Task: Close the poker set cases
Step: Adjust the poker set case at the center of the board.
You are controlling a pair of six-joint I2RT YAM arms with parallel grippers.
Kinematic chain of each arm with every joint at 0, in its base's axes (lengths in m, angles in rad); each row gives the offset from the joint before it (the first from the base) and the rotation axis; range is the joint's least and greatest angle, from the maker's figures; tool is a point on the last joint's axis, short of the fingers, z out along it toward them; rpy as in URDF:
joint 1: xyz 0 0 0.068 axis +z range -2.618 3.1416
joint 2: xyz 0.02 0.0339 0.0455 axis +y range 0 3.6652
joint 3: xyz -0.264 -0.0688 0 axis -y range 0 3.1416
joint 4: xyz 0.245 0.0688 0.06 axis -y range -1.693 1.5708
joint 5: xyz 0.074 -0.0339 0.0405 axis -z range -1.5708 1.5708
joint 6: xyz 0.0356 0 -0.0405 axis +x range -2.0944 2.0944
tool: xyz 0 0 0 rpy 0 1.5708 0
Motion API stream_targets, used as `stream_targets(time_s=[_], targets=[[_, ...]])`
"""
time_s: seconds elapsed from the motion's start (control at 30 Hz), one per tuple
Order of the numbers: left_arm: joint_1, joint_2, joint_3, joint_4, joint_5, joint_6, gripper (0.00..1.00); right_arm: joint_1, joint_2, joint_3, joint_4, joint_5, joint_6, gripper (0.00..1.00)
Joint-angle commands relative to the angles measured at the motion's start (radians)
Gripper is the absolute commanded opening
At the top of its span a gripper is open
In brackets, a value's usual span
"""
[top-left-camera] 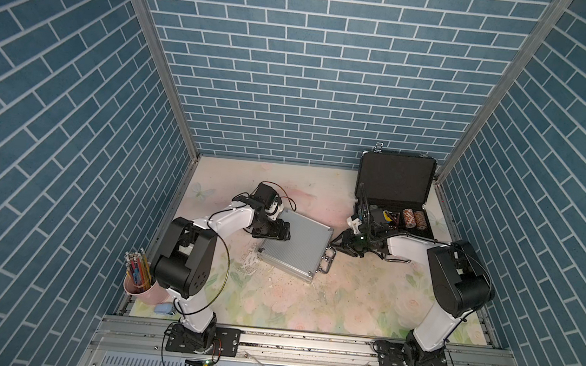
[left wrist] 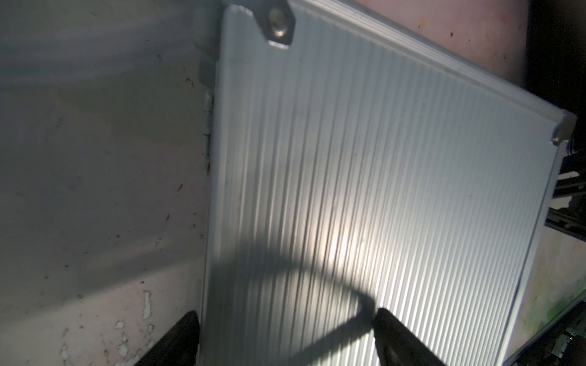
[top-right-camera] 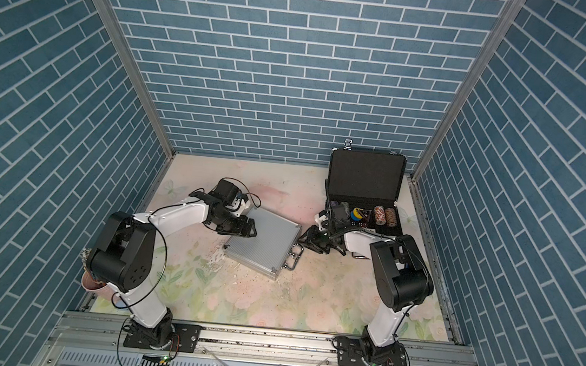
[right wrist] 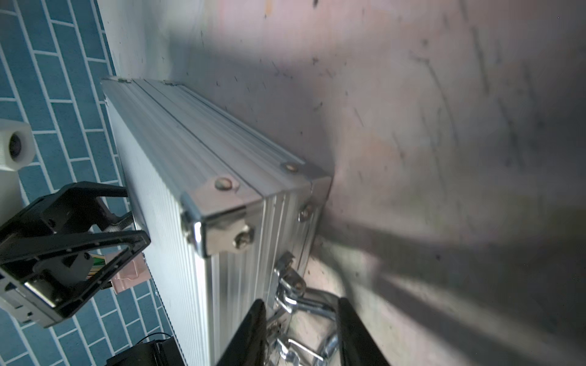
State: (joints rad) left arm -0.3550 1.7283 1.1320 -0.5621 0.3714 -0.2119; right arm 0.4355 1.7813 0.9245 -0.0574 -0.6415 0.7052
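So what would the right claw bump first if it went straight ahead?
Probably the silver case: its metal handle lies right ahead of the right gripper, though depth is unclear.

Free to pass over front and back-left mat. Blocked mid-table by silver case, back right by black case with upright lid, front left by cup beside left arm.

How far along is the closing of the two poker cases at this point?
Done: the silver case lies flat with its lid down. In hand: the left gripper sits open over that lid, and the right gripper straddles the handle beside the latches; whether they are fastened is unclear. Left: the black case stands open, lid upright, chips showing.
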Motion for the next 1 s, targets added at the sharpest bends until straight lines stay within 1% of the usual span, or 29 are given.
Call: stream_targets(time_s=[0.0,0.1,0.23,0.5,0.6,0.67,0.83,0.9,0.97], targets=[[-0.019,0.052,-0.038,-0.050,-0.033,0.016,0.86,-0.001,0.042,0.032,-0.031,-0.017,-0.057,0.37],[-0.020,0.052,-0.035,-0.050,-0.032,0.015,0.86,0.004,0.056,0.032,-0.020,-0.073,-0.058,0.36],[-0.019,0.049,-0.032,-0.055,-0.034,0.020,0.86,0.034,0.029,-0.006,-0.010,-0.128,-0.051,0.36],[-0.017,0.039,-0.025,-0.084,-0.046,0.043,0.87,0.095,-0.027,-0.090,0.058,-0.152,0.025,0.34],[-0.010,0.039,-0.019,-0.093,-0.049,0.052,0.88,0.112,-0.041,-0.110,0.060,-0.133,0.042,0.34],[-0.011,0.041,-0.015,-0.100,-0.049,0.059,0.88,0.117,-0.069,-0.120,0.027,-0.112,0.033,0.34],[-0.010,0.048,-0.032,-0.099,-0.049,0.067,0.87,0.121,-0.230,-0.171,-0.111,0.031,-0.050,0.35],[-0.011,0.051,-0.041,-0.093,-0.049,0.068,0.88,0.120,-0.284,-0.195,-0.112,0.049,-0.080,0.36],[-0.010,0.050,-0.047,-0.089,-0.048,0.068,0.87,0.123,-0.313,-0.206,-0.109,0.040,-0.107,0.39]])
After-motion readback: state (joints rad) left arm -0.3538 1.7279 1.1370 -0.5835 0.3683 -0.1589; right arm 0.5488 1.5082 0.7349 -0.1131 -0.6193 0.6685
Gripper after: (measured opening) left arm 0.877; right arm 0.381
